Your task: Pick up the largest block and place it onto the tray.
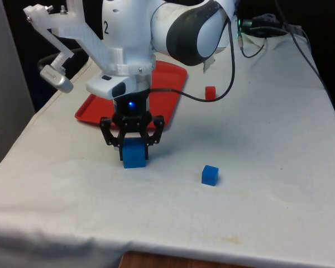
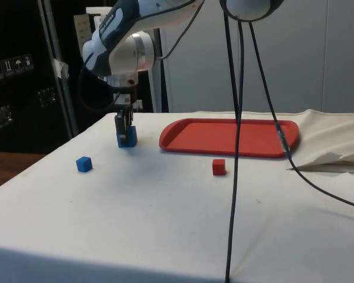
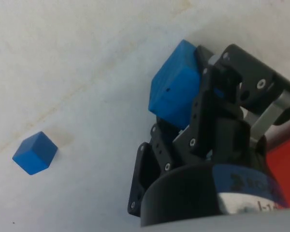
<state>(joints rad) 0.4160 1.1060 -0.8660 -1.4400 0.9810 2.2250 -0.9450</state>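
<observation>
The large blue block [image 1: 135,153] sits low at the white cloth, just in front of the red tray's [image 1: 168,84] near edge. My gripper [image 1: 133,142] points straight down over it, fingers closed against its two sides. From the side, the block [image 2: 127,140] hangs at the gripper [image 2: 125,127] tips, a short way from the tray [image 2: 224,137]. In the wrist view the block [image 3: 171,89] is pinched between the fingers [image 3: 203,111]. I cannot tell whether it touches the cloth.
A small blue block [image 1: 210,175] lies nearer the front edge, towards the front view's right, also seen in the other views [image 2: 84,164] [image 3: 35,152]. A small red block [image 1: 210,92] [image 2: 219,167] sits beside the tray. Black cables [image 2: 236,147] hang across the side view.
</observation>
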